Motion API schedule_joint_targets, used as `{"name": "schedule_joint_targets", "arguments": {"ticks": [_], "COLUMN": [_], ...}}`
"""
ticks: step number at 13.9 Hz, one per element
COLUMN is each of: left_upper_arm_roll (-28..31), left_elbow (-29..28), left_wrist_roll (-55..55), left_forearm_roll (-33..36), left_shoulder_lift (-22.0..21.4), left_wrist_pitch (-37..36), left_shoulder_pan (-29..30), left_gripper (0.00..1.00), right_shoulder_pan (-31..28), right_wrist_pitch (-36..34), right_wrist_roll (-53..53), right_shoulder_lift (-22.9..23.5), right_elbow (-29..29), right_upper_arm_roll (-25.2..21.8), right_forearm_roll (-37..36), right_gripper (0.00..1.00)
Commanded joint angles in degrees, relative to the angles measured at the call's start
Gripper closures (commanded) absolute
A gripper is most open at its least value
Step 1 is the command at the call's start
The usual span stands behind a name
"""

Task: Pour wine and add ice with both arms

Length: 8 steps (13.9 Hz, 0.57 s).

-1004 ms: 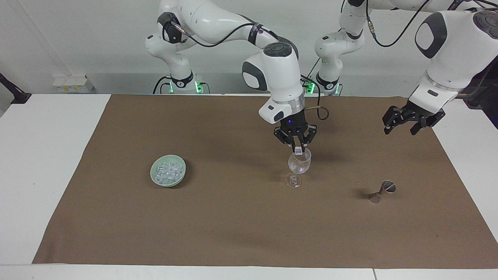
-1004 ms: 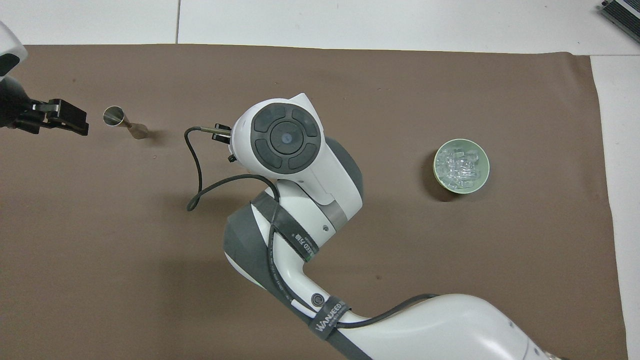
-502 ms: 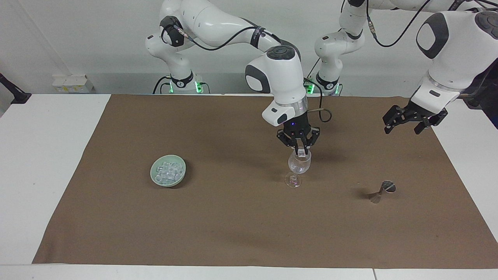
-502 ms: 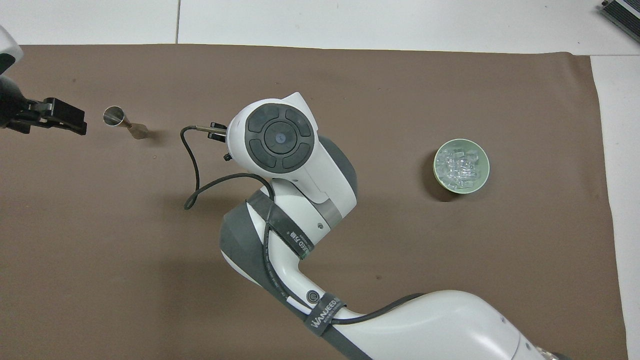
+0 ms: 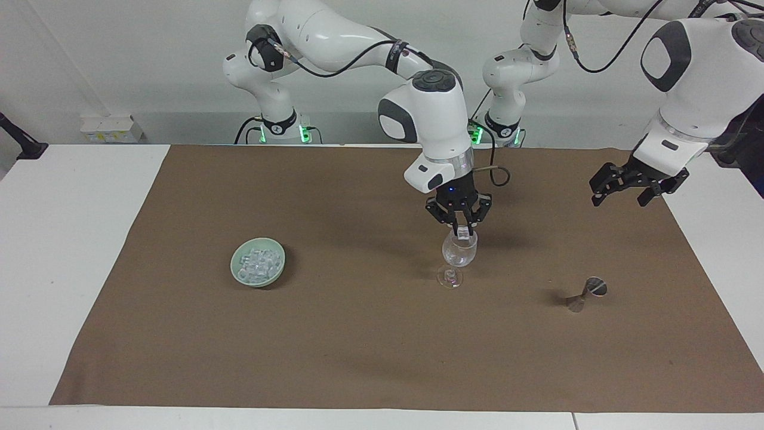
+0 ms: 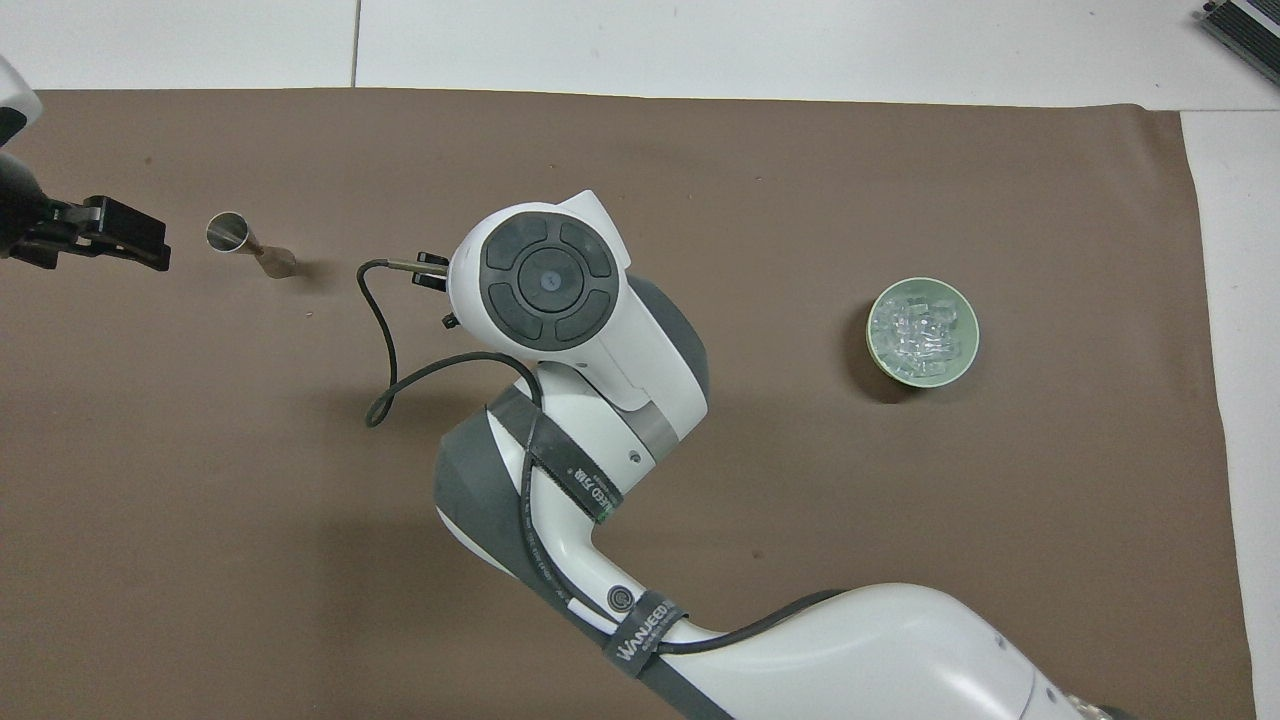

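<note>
Lowered a little since a second earlier, the right gripper hung over the mouth of the stemmed wine glass near the middle of the brown mat; its fingers were pinched on a single ice cube held just above the rim, not yet let go; from overhead the arm's own wrist hid both cube and glass. More ice lay heaped in the pale green bowl toward the right arm's end of the table, well apart from the glass. At the other end the left gripper waited in the air over the mat's edge, fingers spread and holding nothing, with the metal jigger standing upright on the mat below it and farther from the robots. By the look of it the drop itself was the step in hand; it would go best with the cube centred over the bowl of the glass and kept low, the fingers parting only slightly, then a straight lift clear; any sideways brush could topple so slender a stem.
</note>
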Motion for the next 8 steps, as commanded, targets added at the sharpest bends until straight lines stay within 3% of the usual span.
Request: {"name": "schedule_joint_targets", "arguments": {"ticks": [1, 5, 8], "left_upper_arm_roll": [0.28, 0.28, 0.28], "left_elbow": [-0.70, -0.70, -0.70], "left_wrist_roll": [0.00, 0.09, 0.00], "left_forearm_roll": [0.41, 0.77, -1.59], "left_shoulder_lift": [-0.27, 1.05, 1.23], "left_wrist_pitch": [-0.27, -0.45, -0.01], "left_shoulder_pan": [-0.29, -0.73, -0.12], "left_gripper": [0.00, 0.00, 0.00], "right_shoulder_pan": [0.17, 0.17, 0.08], "right_wrist_pitch": [-1.17, -0.99, -2.39], "right_wrist_roll": [1.11, 1.28, 1.28], "right_shoulder_lift": [0.58, 0.58, -1.07], "right_elbow": [1.23, 1.23, 1.15], "right_upper_arm_roll": [0.16, 0.07, -0.10], "right_forearm_roll": [-1.33, -1.33, -1.24], "right_gripper": [0.63, 0.57, 0.40]}}
